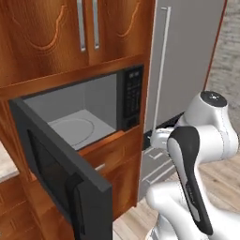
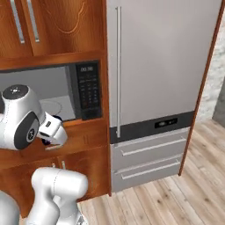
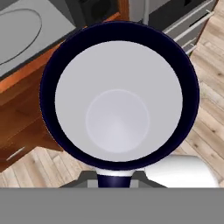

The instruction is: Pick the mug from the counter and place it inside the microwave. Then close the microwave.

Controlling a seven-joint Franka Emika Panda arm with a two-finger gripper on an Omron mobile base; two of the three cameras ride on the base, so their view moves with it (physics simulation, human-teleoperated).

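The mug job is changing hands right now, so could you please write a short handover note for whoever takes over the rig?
End effector: shut on the mug, seen from above, open end toward the hand camera.
Mug: off the counter, carried in front of the microwave, not yet inside.
Microwave: door wide open, turntable bare.
Done: pick.
Left: set the mug inside, release, close the door.

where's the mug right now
The mug is held in the shut claw, seen from above in the hand view, hanging in front of the open microwave and not yet inside, with the wood floor beneath it.
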